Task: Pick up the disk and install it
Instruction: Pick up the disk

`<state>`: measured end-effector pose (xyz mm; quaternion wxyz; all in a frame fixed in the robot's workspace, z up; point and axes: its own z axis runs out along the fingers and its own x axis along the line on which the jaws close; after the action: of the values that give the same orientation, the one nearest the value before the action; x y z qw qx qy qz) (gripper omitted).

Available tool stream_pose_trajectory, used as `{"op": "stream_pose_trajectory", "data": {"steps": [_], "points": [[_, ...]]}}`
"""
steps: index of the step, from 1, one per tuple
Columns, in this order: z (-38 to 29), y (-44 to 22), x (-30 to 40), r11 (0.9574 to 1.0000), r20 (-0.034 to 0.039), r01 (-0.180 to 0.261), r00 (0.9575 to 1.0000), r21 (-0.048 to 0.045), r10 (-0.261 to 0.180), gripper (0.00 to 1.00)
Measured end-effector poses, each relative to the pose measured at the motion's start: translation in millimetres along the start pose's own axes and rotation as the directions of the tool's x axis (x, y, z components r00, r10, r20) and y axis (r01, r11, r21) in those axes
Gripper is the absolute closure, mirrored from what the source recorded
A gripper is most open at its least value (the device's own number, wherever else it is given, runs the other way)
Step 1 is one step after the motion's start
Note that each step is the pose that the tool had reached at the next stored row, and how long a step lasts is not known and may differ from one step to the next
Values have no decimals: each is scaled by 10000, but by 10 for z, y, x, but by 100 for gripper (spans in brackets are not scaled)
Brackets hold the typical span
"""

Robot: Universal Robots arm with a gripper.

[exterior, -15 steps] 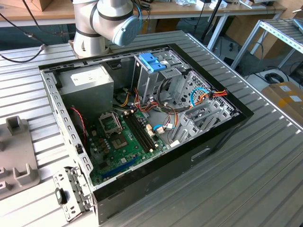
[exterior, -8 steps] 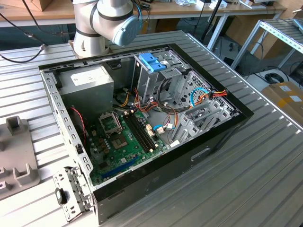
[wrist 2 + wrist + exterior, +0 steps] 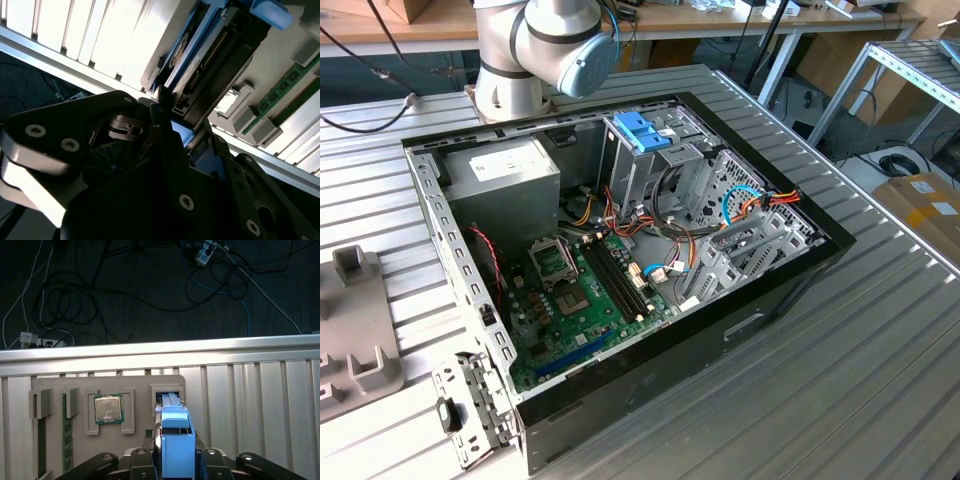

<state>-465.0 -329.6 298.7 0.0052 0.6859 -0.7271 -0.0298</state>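
The surface [image 3: 860, 390] is made of long silver metal strips with thin grooves between them. Bright light shines on the strips. Behind the surface, at the back of the exterior view, stands a long wooden bench [image 3: 820, 22] on pale legs. On the exterior view's right are a grey metal rack [image 3: 920, 75] and a brown cardboard box [image 3: 925, 205]. The floor [image 3: 150, 315] is dark. Many black cords [image 3: 90, 295] and one blue cord [image 3: 246, 315] lie tangled on it.

disk [image 3: 177, 440]: smooth blue plastic frame | table [image 3: 250, 390]: ribbed pale metal
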Motion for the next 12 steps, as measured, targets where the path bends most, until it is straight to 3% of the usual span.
{"op": "stream_pose_trajectory", "data": {"steps": [12], "points": [[-109, 6, -3, 10000, -2, 0, 10000, -8, 0, 63]]}}
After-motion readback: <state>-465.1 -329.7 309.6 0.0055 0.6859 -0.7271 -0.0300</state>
